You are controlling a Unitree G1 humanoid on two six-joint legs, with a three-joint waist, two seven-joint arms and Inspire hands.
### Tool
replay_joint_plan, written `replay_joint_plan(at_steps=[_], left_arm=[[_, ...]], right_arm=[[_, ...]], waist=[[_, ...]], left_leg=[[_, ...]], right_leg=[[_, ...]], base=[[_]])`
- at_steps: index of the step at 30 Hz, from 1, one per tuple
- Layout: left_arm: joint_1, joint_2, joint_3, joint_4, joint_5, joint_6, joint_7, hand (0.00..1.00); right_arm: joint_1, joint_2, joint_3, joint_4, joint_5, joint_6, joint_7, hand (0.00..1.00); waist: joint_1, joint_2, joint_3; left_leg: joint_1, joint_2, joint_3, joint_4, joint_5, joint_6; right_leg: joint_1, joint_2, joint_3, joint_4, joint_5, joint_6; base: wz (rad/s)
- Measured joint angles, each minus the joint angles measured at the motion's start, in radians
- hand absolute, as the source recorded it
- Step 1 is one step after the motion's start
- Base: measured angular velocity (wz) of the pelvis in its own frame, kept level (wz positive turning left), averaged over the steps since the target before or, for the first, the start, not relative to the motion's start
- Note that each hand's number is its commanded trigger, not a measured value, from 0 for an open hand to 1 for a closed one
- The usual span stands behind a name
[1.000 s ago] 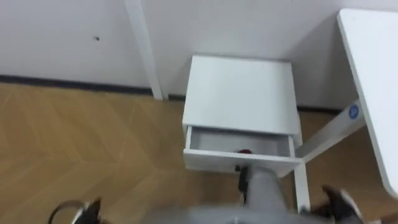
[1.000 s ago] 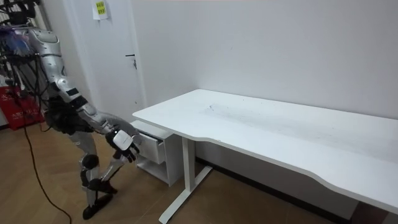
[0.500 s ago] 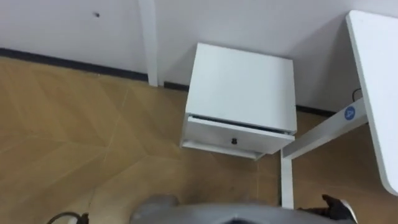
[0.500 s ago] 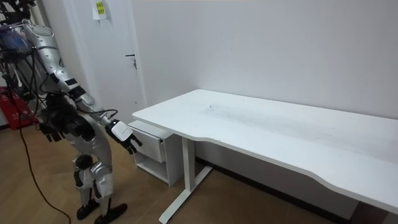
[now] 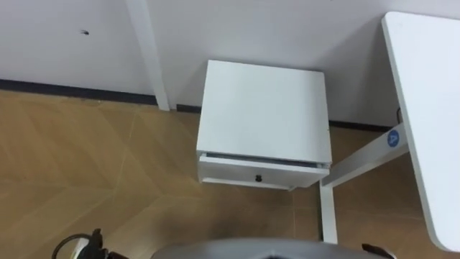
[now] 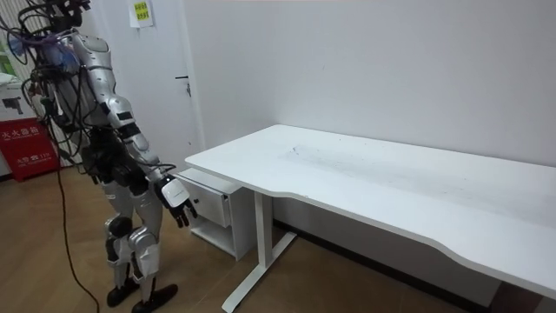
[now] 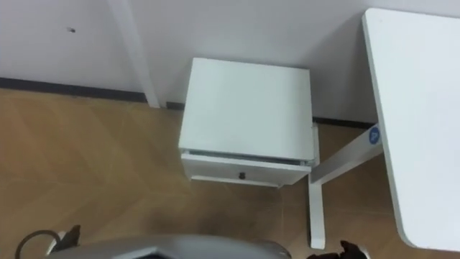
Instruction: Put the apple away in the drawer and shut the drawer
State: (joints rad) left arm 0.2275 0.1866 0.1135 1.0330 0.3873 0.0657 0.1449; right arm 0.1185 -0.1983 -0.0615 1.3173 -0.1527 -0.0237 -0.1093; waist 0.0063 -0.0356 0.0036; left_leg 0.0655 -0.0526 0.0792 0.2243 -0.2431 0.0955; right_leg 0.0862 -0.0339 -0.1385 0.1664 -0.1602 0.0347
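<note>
And there stood the robot, upright on the herringbone wood floor (image 5: 86, 165), facing the little white bedside cabinet (image 5: 262, 108) in the middle of the eye views. The drawer (image 5: 230, 171) sat slightly open under the cabinet top, with a thin dark line along its upper edge, and its small dark knob (image 5: 257, 177) was at the centre of the front. What lay inside was hidden, so whether the apple was in there could not be told. In the room view the right hand (image 6: 177, 196) hung low at the centre left of the frame, just short of the cabinet and touching nothing. Its dark fingers (image 6: 186, 212) were loose and spread, with nothing held. The left hand (image 5: 95, 239) only peeked in at the bottom left edge of the eye view, and the set of its fingers could not be told. Down the right side of the frame ran the white desk (image 5: 424, 108). Its slanted leg (image 5: 359, 162) carried a round blue sticker (image 5: 392, 139) and passed just beside the cabinet's right flank. Along the top of the frame a dark skirting board (image 5: 57, 88) met the white wall, and a white upright post (image 5: 146, 54) came down at the upper left. Over in the room view, a red box (image 6: 30, 143) sat at the far left behind the robot, and a yellow notice (image 6: 139, 12) hung on the white door (image 6: 165, 104) at the top left.
</note>
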Motion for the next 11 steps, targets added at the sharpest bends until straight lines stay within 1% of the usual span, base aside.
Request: replay_joint_plan(at_steps=[4, 7, 8, 9, 11], left_arm=[[0.002, -0.015, 0.001, 0.007, 0.000, 0.000, -0.003, 0.00], [0.009, -0.017, 0.003, 0.020, 0.000, 0.000, -0.016, 0.00], [0.009, -0.017, 0.003, 0.022, 0.000, 0.000, -0.022, 0.00], [0.009, -0.018, 0.003, 0.028, 0.000, 0.000, -0.029, 0.00], [0.008, -0.019, 0.003, 0.046, 0.000, 0.000, -0.038, 0.00]], right_arm=[[0.000, 0.000, -0.002, 0.001, 0.009, 0.004, 0.005, 0.00], [0.002, 0.001, -0.002, 0.001, 0.026, 0.006, 0.034, 0.00], [0.001, 0.001, -0.002, 0.001, 0.027, 0.009, 0.039, 0.00], [0.001, 0.001, -0.002, 0.001, 0.028, 0.016, 0.045, 0.00], [0.001, 0.002, -0.002, 0.006, 0.028, 0.027, 0.057, 0.00]], waist=[[-0.002, 0.010, 0.0019], [-0.003, 0.014, 0.0027], [-0.002, 0.014, 0.0030], [-0.002, 0.018, 0.0056], [-0.002, 0.019, 0.0046]], left_leg=[[0.007, 0.005, -0.001, -0.011, 0.000, 0.000], [0.016, 0.005, -0.001, -0.024, 0.000, 0.000], [0.016, 0.005, -0.001, -0.025, 0.000, 0.000], [0.015, 0.005, -0.001, -0.025, 0.000, 0.000], [0.015, 0.005, -0.001, -0.025, 0.000, 0.000]], right_leg=[[0.003, 0.006, -0.001, -0.002, -0.006, -0.009], [0.014, 0.008, -0.001, -0.018, -0.006, -0.010], [0.013, 0.008, -0.001, -0.018, -0.006, -0.010], [0.013, 0.008, -0.001, -0.018, -0.007, -0.010], [0.013, 0.008, -0.001, -0.017, -0.007, -0.011]], base=[[0.01], [0.00], [0.00], [0.00], [0.00]])
